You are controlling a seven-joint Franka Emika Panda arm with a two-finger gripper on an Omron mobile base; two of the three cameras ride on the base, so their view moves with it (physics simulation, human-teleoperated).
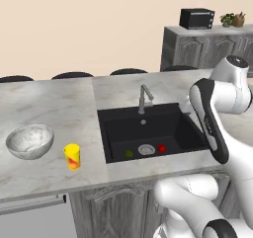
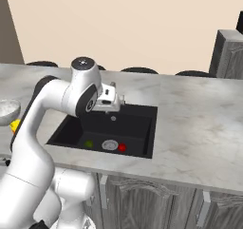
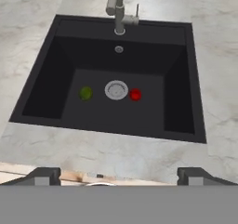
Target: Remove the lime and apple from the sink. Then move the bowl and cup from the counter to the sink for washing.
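The black sink (image 3: 44, 83) lies below my hand. On its floor the dark-green lime (image 3: 85, 93) sits left of the silver drain (image 3: 116, 89) and the red apple (image 3: 135, 94) sits right of it. My gripper (image 3: 118, 176) hangs high above the sink's near edge, open, its fingertips (image 3: 44, 175) wide apart with nothing between them. From the left base camera the lime (image 1: 129, 153) and apple (image 1: 162, 147) flank the drain. The marbled bowl (image 1: 29, 140) and the yellow cup (image 1: 72, 156) stand on the counter left of the sink (image 1: 111, 133). In the right base view the hand (image 2: 108, 101) is over the sink's back.
A grey faucet (image 1: 144, 98) rises at the sink's back edge. Dark stool tops (image 1: 72, 75) line the far side of the counter. A cabinet with a black toaster oven (image 1: 196, 18) and a plant (image 1: 233, 19) stands at the back right. Marble counter (image 2: 199, 123) stretches right of the sink.
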